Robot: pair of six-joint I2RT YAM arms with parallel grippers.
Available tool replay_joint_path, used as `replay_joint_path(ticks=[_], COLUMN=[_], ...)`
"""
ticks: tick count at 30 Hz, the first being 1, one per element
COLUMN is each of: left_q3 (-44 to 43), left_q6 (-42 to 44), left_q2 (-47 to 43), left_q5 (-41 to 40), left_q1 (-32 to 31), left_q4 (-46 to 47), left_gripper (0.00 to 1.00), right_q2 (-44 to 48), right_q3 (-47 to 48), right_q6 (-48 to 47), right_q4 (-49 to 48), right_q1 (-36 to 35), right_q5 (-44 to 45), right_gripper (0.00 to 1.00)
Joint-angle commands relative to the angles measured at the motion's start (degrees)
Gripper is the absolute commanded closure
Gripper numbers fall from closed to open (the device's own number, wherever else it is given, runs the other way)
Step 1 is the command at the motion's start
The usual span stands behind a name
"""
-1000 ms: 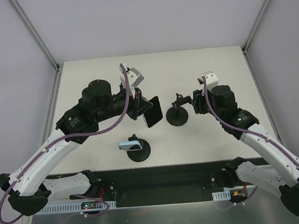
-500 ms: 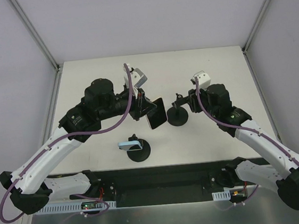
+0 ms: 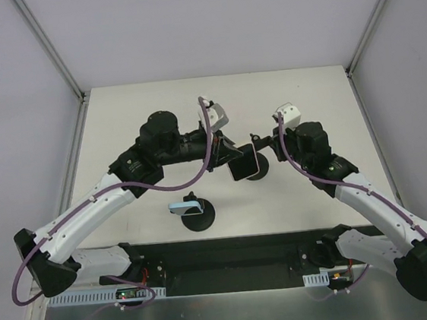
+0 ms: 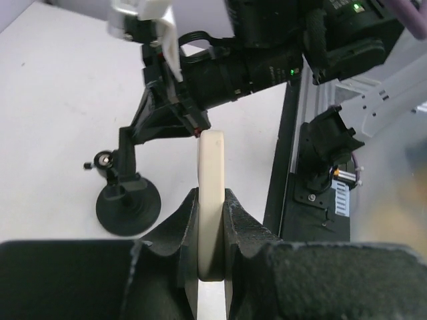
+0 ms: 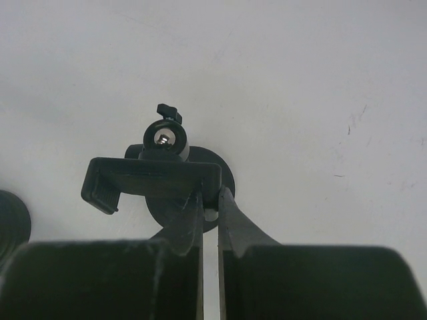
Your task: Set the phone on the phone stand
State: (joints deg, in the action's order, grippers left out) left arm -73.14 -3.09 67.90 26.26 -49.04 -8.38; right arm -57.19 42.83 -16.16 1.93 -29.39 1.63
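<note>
While the left gripper (image 4: 212, 200) holds the cream-cased phone with dark screen (image 3: 246, 162) edge-on above the white tabletop (image 3: 132, 115), jaws clamped on its faces, the right gripper (image 5: 209, 200) pinches the black round-based phone stand (image 5: 153, 177) just beneath, jaws nearly closed, probably to steady it for the placement.

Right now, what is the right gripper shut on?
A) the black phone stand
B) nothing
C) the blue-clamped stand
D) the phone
A: in the right wrist view the right gripper pinches the clamp of the phone stand; the left gripper holds the phone.
</note>
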Motion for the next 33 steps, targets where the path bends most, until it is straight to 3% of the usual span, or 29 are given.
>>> replay_joint_path(ticks=[1, 3, 5, 6, 8, 13, 18, 24, 33], left_q3=[2.04, 2.30, 3.62, 4.58, 7.13, 0.31, -3.84, -5.08, -2.54], left_q6=[6.52, 3.28, -5.21, -7.78, -10.00, -1.93, -1.56, -0.43, 9.15], left_q2=[2.93, 6.61, 9.26, 11.62, 13.31, 19.63, 25.43, 29.66, 29.22], left_q5=[14.84, 24.82, 30.66, 33.74, 37.71, 41.49, 44.31, 46.60, 48.27], left_q1=[1.39, 4.72, 7.19, 9.11, 9.92, 10.01, 10.19, 10.28, 10.45], left_q4=[19.26, 28.03, 35.41, 46.15, 53.79, 46.64, 46.26, 46.09, 45.12], left_gripper=[1.00, 1.00, 1.00, 1.00, 1.00, 1.00, 1.00, 1.00, 1.00], right_q2=[2.17, 2.26, 2.34, 2.26, 2.43, 2.17, 2.34, 2.43, 0.41], right_q3=[0.15, 0.15, -0.29, -0.55, -1.43, -1.35, -0.29, 1.47, 3.49], right_q6=[0.25, -0.01, 0.17, 0.34, 0.87, 1.57, 1.13, 0.52, 0.17], right_q4=[-4.13, -4.48, -4.83, -5.18, -6.68, -8.00, -7.56, -5.10, -3.53], right_q1=[-0.14, -0.06, 0.03, 0.29, 0.47, 1.09, 1.79, 2.84, 3.28], right_q5=[-4.08, -5.23, -5.67, -6.02, -7.86, -11.73, -14.10, -16.65, -23.68], right_gripper=[0.99, 0.99, 0.99, 1.00, 0.99, 1.00, 0.99, 1.00, 1.00])
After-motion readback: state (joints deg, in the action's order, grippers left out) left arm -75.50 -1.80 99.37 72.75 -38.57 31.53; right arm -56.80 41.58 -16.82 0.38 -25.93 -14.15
